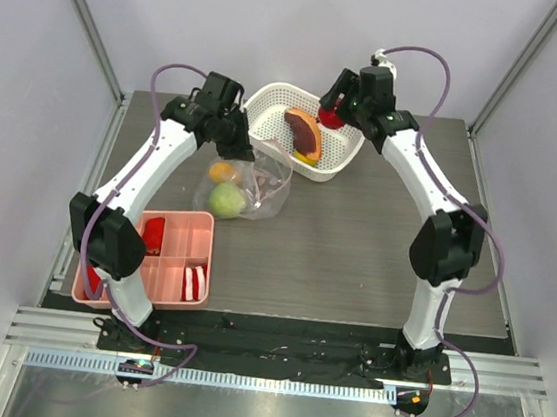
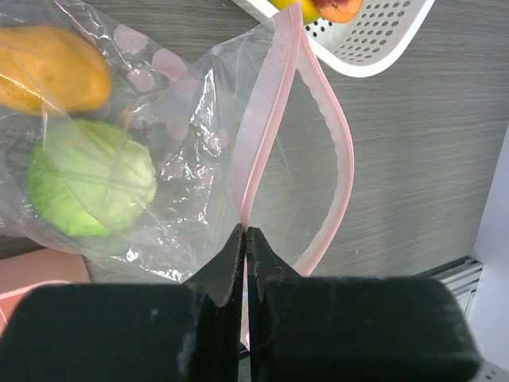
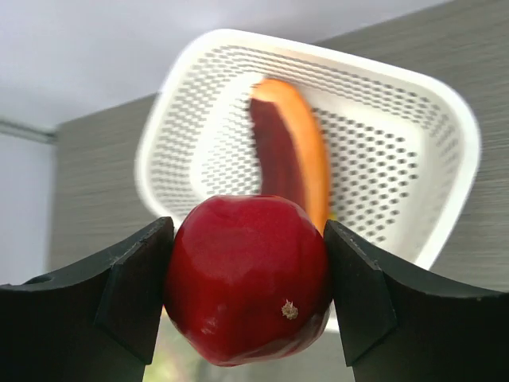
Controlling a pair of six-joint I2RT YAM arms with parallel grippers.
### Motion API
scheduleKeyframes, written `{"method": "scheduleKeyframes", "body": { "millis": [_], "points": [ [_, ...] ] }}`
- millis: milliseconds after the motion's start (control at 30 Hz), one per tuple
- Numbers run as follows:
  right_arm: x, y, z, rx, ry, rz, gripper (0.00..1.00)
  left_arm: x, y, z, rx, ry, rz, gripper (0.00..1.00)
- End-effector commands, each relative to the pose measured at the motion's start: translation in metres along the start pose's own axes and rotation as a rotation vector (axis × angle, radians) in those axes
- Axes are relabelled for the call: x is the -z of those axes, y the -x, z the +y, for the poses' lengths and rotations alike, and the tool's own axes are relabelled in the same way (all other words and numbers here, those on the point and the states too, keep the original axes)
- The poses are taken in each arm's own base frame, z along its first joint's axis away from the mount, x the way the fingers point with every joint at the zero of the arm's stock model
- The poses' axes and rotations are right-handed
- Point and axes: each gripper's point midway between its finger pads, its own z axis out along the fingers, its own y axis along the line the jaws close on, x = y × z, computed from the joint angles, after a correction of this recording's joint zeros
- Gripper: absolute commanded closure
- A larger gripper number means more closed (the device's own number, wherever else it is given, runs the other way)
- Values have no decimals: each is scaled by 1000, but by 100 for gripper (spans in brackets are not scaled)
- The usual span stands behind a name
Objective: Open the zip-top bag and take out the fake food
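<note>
The clear zip-top bag (image 1: pixel 246 187) lies on the table in front of the white basket (image 1: pixel 270 102). Its pink zip strips (image 2: pixel 270 119) are parted and the mouth gapes. My left gripper (image 2: pixel 245 231) is shut on one pink strip partway along the mouth. Inside the bag lie a green ball (image 2: pixel 91 179) and a yellow-orange fruit (image 2: pixel 52 68). My right gripper (image 3: pixel 248 270) is shut on the red round fruit (image 3: pixel 238 294), above the basket's far rim (image 3: pixel 469 135). An orange-brown wedge (image 3: pixel 290 159) lies in the basket.
A pink compartment tray (image 1: pixel 178 225) with red and red-white pieces sits at the front left, beside the left arm's base. Upright frame posts stand at the table's back corners. A bit of yellow fruit shows under the wedge (image 1: pixel 304 131) in the basket.
</note>
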Motion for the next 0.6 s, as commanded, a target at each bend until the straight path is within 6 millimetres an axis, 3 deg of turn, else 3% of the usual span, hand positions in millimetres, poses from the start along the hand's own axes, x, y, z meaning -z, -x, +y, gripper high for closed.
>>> {"method": "scheduleKeyframes", "body": {
  "millis": [0, 67, 167, 200, 233, 333, 567],
  "points": [
    [-52, -19, -50, 92, -134, 28, 98, 22, 5, -10, -13, -44, -46, 100],
    [-71, -34, -71, 105, -178, 62, 96, 26, 5, -12, -13, -50, -50, 100],
    [-85, -47, -84, 139, -203, 89, 88, 27, 3, -13, -7, -58, -45, 100],
    [-87, -44, -84, 143, -204, 82, 83, 29, 3, -15, -6, -69, -48, 100],
    [-87, -45, -84, 150, -204, 86, 70, 29, 2, -15, -2, -74, -46, 100],
    [-85, -40, -86, 172, -220, 84, 45, 30, 2, -18, -3, -92, -46, 100],
    [-60, -28, -76, 183, -205, 95, 21, 28, 2, -22, -8, -107, -38, 100]
  ]
}}
